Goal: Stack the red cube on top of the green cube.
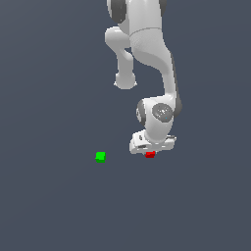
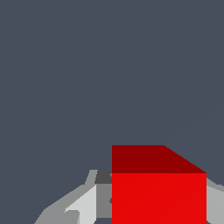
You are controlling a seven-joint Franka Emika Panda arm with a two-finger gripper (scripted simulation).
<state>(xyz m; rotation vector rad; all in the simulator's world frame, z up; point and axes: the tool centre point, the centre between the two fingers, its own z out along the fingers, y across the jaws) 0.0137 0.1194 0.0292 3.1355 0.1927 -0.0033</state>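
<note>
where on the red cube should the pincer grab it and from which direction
Come straight down from above and close on two opposite flat side faces of the red cube. It sits flat and is smaller than the pincer, which hangs right over it. Whether the pincer is closed is unclear.

The red cube sits between the fingers; the green cube lies well apart toward the exterior view's left.
</note>
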